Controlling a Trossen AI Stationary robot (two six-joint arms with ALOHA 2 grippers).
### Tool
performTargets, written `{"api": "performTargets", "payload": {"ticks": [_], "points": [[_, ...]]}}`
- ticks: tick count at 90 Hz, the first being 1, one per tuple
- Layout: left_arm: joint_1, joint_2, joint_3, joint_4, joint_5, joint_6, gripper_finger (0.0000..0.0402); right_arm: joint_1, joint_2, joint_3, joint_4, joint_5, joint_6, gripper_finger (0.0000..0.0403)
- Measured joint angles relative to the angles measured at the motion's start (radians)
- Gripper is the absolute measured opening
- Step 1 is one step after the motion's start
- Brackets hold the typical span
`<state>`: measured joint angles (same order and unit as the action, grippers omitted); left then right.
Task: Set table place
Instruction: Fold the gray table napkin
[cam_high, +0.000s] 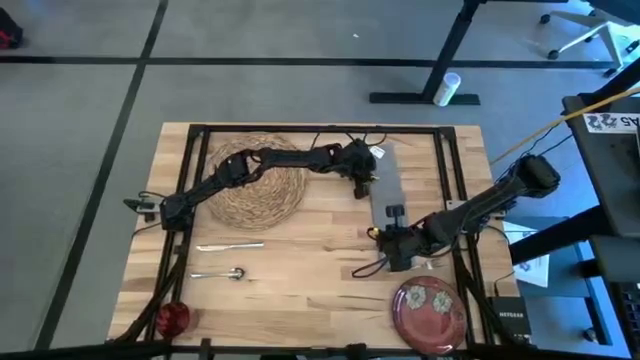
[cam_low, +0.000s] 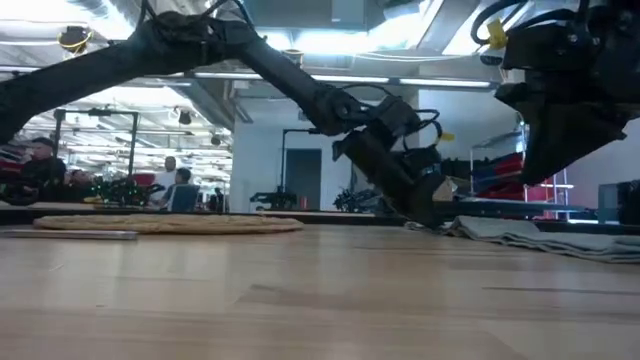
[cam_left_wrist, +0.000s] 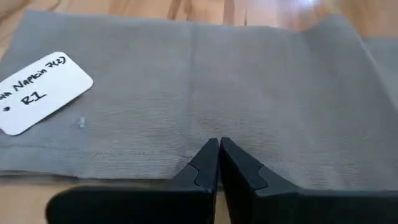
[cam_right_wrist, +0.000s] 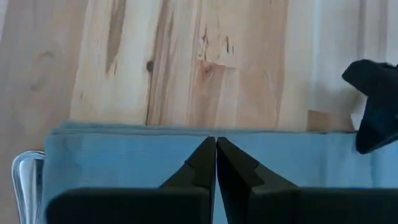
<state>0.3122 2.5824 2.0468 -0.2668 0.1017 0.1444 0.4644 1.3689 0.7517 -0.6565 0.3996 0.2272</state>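
Note:
The gray napkin (cam_high: 385, 185) lies flat on the table (cam_high: 300, 290), at the far middle, right of the round woven mat (cam_high: 262, 185). My left gripper (cam_left_wrist: 219, 142) reaches across the mat and is shut at the napkin's left long edge (cam_low: 425, 212). My right gripper (cam_right_wrist: 216, 140) is shut over the napkin's near end (cam_high: 393, 215). The dark red plate (cam_high: 430, 312) sits at the near right. The red cup (cam_high: 172, 318) stands at the near left. A knife (cam_high: 230, 245) and a spoon (cam_high: 220, 273) lie on the wood. My left gripper has its shut fingertips on the napkin's hemmed edge (cam_left_wrist: 186, 155), near the white label (cam_left_wrist: 40, 90). The fingers slant down from the table's left. The napkin (cam_low: 540, 235) stays flat on the table. My right gripper's shut tips stand over the napkin's edge (cam_right_wrist: 155, 134); I cannot tell whether they touch it.
A black frame (cam_high: 195, 200) runs along the table's sides. A silvery thing (cam_right_wrist: 22, 177) shows beside the napkin in the right wrist view. Bare wood lies between the cutlery and the plate. People sit in the room beyond (cam_low: 175, 185).

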Motion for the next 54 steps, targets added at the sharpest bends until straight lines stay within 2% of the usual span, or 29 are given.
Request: {"api": "performTargets", "payload": {"ticks": [26,43,54], "points": [[-0.008,-0.02,-0.003,-0.133,-0.057,0.028,0.0,0.0,0.0,0.0,-0.009,-0.043,0.003,0.0],[-0.008,-0.065,-0.01,-0.21,-0.102,0.062,0.0,0.0,0.001,0.0,-0.079,-0.117,0.036,0.0],[-0.002,-0.074,-0.011,-0.229,-0.11,0.07,0.0,0.001,0.014,-0.023,-0.066,-0.196,0.055,0.0]]}}
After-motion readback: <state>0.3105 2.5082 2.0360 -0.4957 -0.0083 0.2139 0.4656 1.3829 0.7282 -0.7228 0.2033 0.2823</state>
